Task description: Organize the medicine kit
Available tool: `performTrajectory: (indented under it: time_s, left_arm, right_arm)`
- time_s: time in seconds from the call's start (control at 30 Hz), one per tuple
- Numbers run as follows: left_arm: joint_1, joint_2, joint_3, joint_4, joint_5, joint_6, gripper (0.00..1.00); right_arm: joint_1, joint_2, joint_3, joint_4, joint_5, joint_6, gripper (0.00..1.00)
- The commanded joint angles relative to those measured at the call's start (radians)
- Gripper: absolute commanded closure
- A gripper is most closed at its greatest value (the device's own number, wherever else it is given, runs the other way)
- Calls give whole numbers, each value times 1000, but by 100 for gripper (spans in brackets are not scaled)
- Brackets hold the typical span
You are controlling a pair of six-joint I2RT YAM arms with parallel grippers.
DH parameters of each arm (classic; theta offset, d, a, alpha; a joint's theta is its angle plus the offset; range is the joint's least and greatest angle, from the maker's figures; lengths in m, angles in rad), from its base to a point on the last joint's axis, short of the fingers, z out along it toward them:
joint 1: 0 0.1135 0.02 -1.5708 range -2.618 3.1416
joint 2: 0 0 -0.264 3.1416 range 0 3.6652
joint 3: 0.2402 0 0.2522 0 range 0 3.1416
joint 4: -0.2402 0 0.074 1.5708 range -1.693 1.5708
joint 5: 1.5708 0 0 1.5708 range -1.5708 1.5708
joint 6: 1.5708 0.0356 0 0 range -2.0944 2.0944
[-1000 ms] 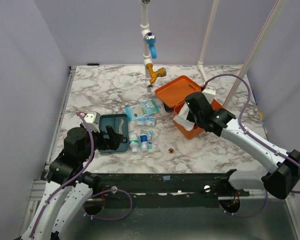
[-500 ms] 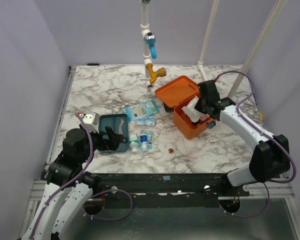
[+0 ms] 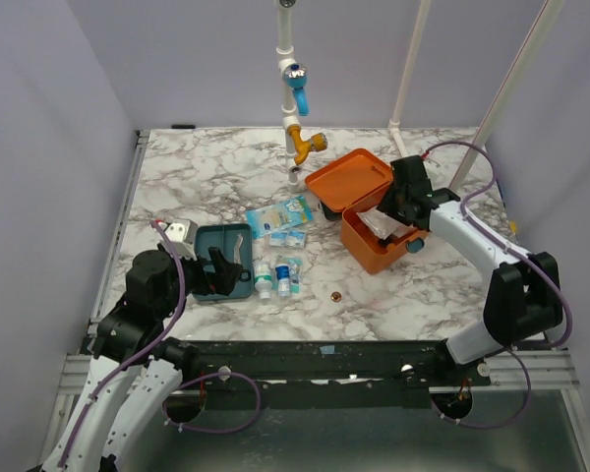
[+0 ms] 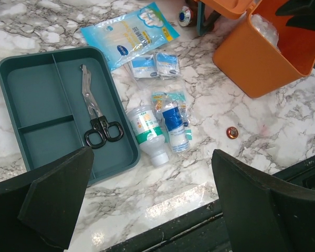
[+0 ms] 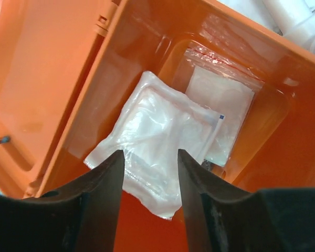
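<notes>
The medicine kit (image 3: 372, 252), an orange box with its lid (image 3: 349, 177) swung back, stands right of centre. My right gripper (image 3: 401, 202) hangs over its open top. In the right wrist view the gripper (image 5: 151, 155) is open, its fingers apart above a white plastic packet (image 5: 157, 136) that lies loose on the box floor (image 5: 147, 236) beside a second flat pouch (image 5: 223, 102). My left gripper (image 3: 221, 270) stands wide open and empty above the left side of the table. In the left wrist view the gripper (image 4: 152, 152) is beside the teal tray (image 4: 42, 100).
Scissors (image 4: 94, 115) lie in the teal tray (image 3: 211, 241). Two small bottles (image 4: 147, 131) lie beside it, with a blue packet (image 4: 128, 31) and small sachets (image 4: 157, 64) further back. A copper coin (image 3: 335, 294) sits near the front. A faucet pipe (image 3: 297, 108) stands behind the kit.
My right gripper swung from the kit's front to over its opening and opened; the white packet it carried now lies inside the box. The left arm has not moved.
</notes>
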Motion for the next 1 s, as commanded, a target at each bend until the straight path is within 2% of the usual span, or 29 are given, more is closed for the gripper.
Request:
performTrajectory:
  time_s: [0.0,0.17,0.37,0.63,0.83,0.97]
  left_arm:
    - [-6,37,9,2,-11,-7,1]
    - [-6,81,37,-24,-74,-44,2]
    - [-6,143,60,-29,-18,-121,2]
    - [-6,324,115,-57,152,-190,2]
    - [-19,446,181,-83,190,-223,2]
    - [-65,500,209,-103,165,-251,2]
  right_arm:
    - [-6,-86,52,1,-44,-38,50]
    - [-6,-195,45,-24,-166,-115,48]
    - [19,-327,4,-74,-274,-192,42]
    - [222,-424,-39,-135,-286,-185,39]
    - [360,-438,-112,-64,-317,-143,37]
    - [478,-364,-142,-11,-281,-118,36]
